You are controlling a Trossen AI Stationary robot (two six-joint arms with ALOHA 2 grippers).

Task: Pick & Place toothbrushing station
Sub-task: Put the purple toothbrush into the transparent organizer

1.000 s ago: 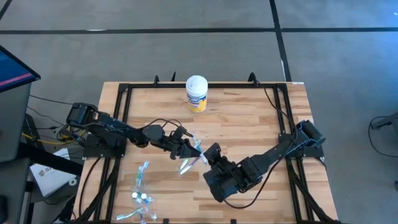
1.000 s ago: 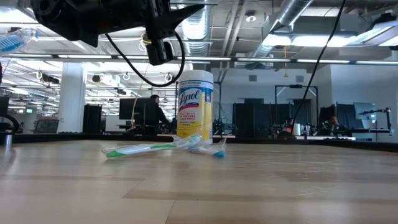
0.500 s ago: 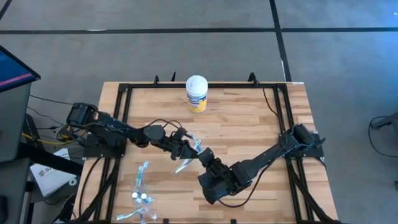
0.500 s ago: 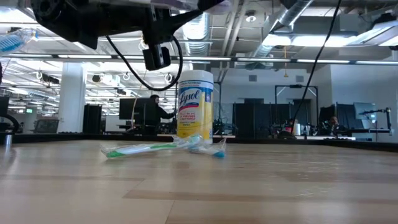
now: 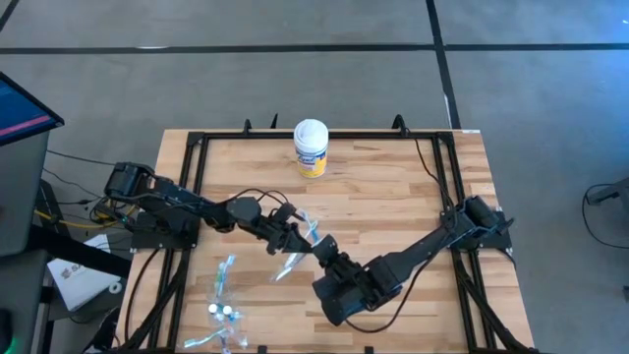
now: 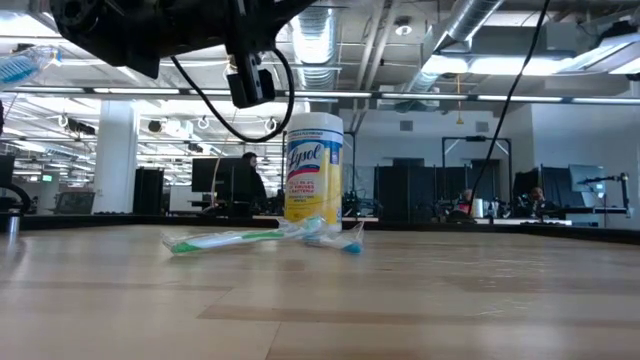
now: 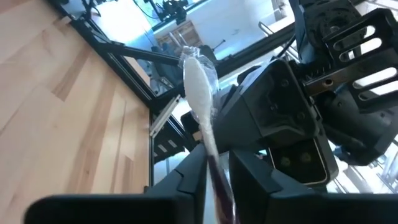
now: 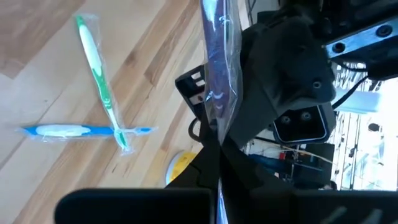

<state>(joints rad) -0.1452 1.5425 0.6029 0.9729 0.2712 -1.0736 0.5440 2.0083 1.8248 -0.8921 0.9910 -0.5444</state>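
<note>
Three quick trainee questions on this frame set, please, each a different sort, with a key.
1. True or false: the canister lies on its side.
2. What does the right gripper hold? A) a wrapped toothbrush B) a toothpaste tube C) nothing
3. Fill in: in the right wrist view, the green toothbrush lies crossed with a ___ one.
Key: 1 false, it stands upright. 2 A. 3 blue: the blue toothbrush.
</note>
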